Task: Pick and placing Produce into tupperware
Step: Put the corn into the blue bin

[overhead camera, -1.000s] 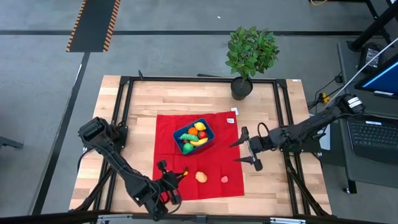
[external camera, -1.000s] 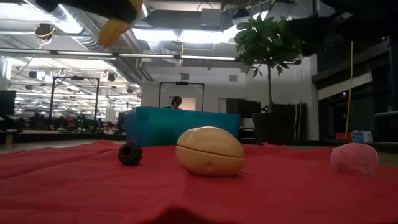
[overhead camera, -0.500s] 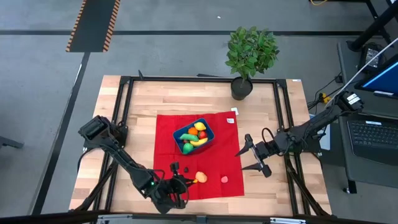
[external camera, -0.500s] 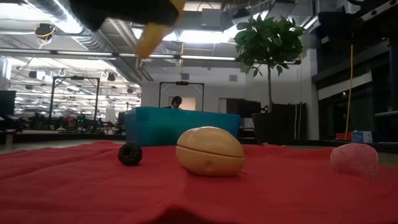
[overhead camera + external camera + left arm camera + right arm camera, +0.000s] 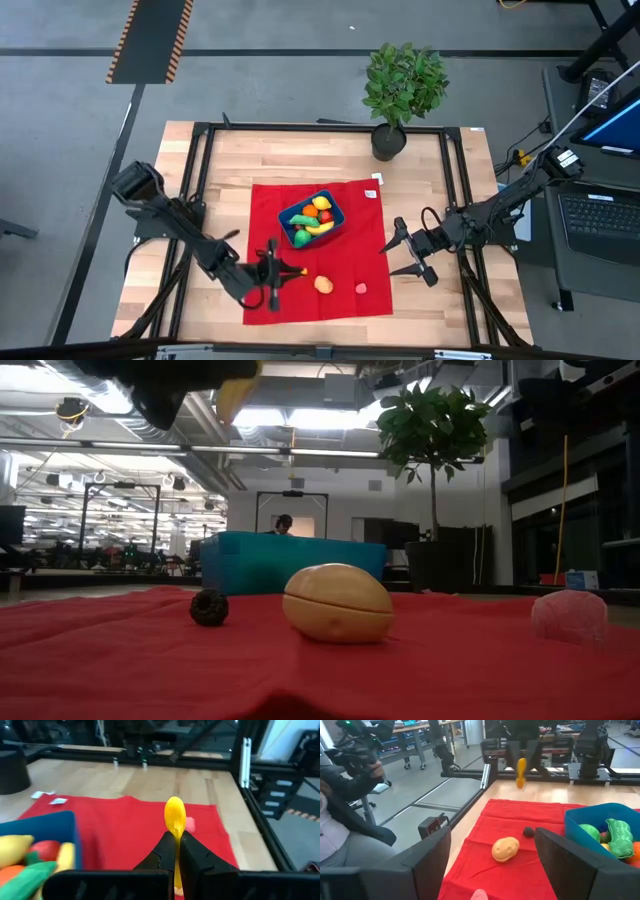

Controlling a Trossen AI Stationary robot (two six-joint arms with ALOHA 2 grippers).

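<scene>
The blue tupperware (image 5: pixel 311 220) stands on a red cloth (image 5: pixel 355 205) and holds several pieces of produce. My left gripper (image 5: pixel 287 271) hovers over the cloth near the tupperware's near side, shut on a yellow piece of produce (image 5: pixel 175 815). On the cloth lie a tan piece (image 5: pixel 323 284), a pink piece (image 5: pixel 360 288) and a small dark piece (image 5: pixel 528 832). My right gripper (image 5: pixel 401 252) stands open above the cloth's right edge, with nothing between its fingers. My left gripper pinches the yellow piece between its two fingers (image 5: pixel 160 852), at the piece's rear part (image 5: pixel 175 837). Its rounded end sticks out past the fingertips. The fingers come nearly level from the table's left. The piece is lifted clear of the cloth (image 5: pixel 520 772).
A potted plant (image 5: pixel 403 85) stands at the table's far edge. Black frame rails (image 5: pixel 200 170) run along the table's sides. Beyond the table a person (image 5: pixel 345 805) shows in the right wrist view. A laptop (image 5: pixel 600 215) sits past the right edge.
My left gripper has kept the yellow piece over the cloth's near part, barely moving, but tipping up from a slant to nearly level. It has stayed shut on the piece. My right gripper has shifted a little toward the near edge.
</scene>
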